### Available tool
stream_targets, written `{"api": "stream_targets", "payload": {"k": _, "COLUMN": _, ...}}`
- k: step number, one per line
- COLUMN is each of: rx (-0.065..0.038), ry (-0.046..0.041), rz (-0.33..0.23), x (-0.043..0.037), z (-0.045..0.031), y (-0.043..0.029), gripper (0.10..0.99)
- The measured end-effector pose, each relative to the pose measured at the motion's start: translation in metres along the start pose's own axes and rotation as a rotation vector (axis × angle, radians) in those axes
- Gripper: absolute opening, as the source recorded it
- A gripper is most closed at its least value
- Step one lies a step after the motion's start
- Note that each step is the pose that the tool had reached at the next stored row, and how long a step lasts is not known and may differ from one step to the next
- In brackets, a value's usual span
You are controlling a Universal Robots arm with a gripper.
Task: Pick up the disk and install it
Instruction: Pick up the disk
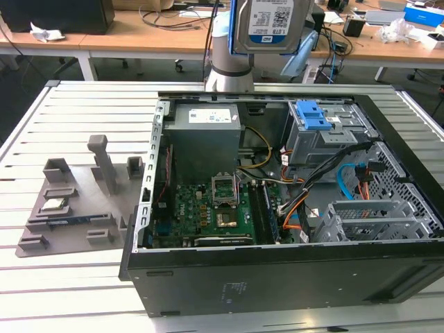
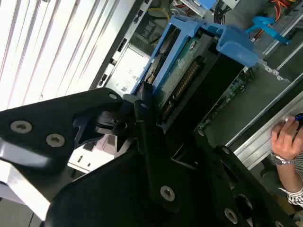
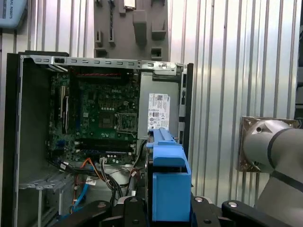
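Arm's the usual matte silver-grey tube body with pale blue plastic joint caps. The gripper is all matte black, built from flat angular link plates dotted with shiny round silver screws. Down on the table top sits the arm's rounded silver base with a thin black band round it, bolted to a square bare-metal plate.

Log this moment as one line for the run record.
pincer: shut on the disk | position: held above the open computer case | install: not yet done
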State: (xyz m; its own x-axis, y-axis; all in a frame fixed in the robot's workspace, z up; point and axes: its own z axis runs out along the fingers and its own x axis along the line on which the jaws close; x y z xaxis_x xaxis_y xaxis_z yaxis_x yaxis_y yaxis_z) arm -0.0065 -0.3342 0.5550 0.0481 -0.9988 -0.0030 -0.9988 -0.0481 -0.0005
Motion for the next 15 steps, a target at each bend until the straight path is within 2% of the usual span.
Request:
{"api": "stream_targets", "payload": {"k": 1, "rx": 0.000, "ry": 0.0001, "rz": 0.000, "x": 0.0002, "z": 0.0000, "y": -0.0074, "gripper": 0.361}}
{"api": "stream_targets", "payload": {"k": 3, "rx": 0.000, "ry": 0.0001, "rz": 0.000, "x": 0.0004, "z": 0.0000, "y": -0.0132, "gripper": 0.361}}
{"api": "stream_targets", "payload": {"k": 5, "rx": 0.000, "ry": 0.0001, "rz": 0.000, "x": 0.0010, "z": 0.0000, "y": -0.0317, "gripper": 0.361}}
{"api": "stream_targets", "payload": {"k": 7, "rx": 0.000, "ry": 0.0000, "rz": 0.000, "x": 0.0014, "z": 0.0000, "y": -0.0428, "gripper": 0.361}}
{"api": "stream_targets", "payload": {"k": 14, "rx": -0.001, "ry": 0.0001, "rz": 0.000, "x": 0.0022, "z": 0.0000, "y": -0.0663, "gripper": 0.361}}
{"api": "stream_targets", "payload": {"k": 15, "rx": -0.001, "ry": 0.0000, "rz": 0.000, "x": 0.0024, "z": 0.0000, "y": -0.0713, "gripper": 0.361}}
